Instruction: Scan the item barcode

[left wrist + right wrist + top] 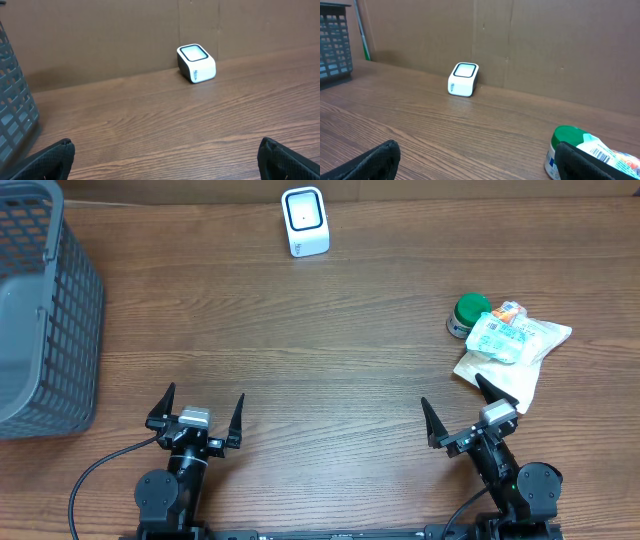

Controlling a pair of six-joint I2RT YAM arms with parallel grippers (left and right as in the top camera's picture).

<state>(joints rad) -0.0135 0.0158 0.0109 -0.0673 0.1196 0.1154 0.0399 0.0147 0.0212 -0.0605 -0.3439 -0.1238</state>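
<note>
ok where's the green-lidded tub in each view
overhead: green-lidded tub at the right side, against the upper left edge of the packet
left wrist: not in it
right wrist: bottom right, partly hidden behind the packet
shared landmark: the white scanner, which shows in all three, upper middle in the left wrist view and left of centre in the right wrist view

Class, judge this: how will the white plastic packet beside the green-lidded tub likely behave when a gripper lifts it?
The packet looks like thin, crinkled film, so it will probably sag, not stay stiff. Being flat, it is likely light. It seems to touch the green-lidded tub, so dragging might nudge that.
</note>
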